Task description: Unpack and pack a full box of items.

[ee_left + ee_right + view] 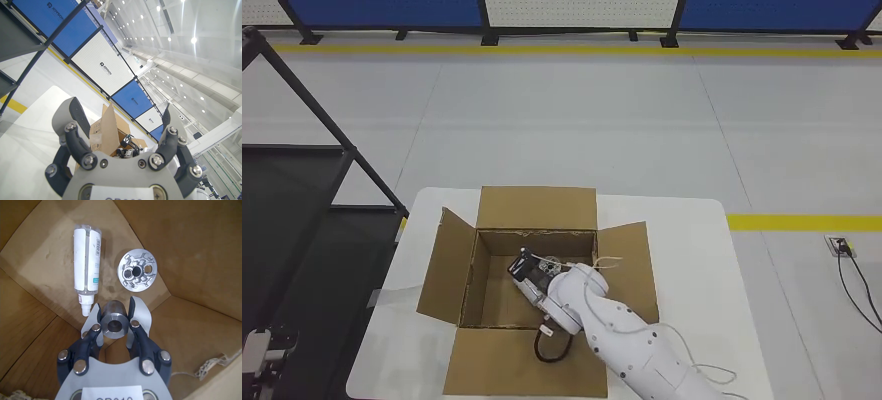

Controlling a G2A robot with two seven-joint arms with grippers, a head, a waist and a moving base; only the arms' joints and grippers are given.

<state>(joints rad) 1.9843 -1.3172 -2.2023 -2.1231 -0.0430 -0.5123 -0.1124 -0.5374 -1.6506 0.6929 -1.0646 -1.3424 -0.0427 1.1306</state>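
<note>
Sitting clamped in right hand point(115, 305): metal cylinder point(113, 324).

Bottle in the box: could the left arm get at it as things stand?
Probably not yet. The left gripper is open but low outside the box, behind a raised flap, and the right gripper, shut on a metal cylinder, sits beside the bottle.

The table point(692, 260) and open box point(537, 207) are seen from above in the top view. The box floor is viewed closely from inside in the right wrist view. The left wrist view is tilted up from table level toward the ceiling point(189, 56). The box is shared by all.
</note>
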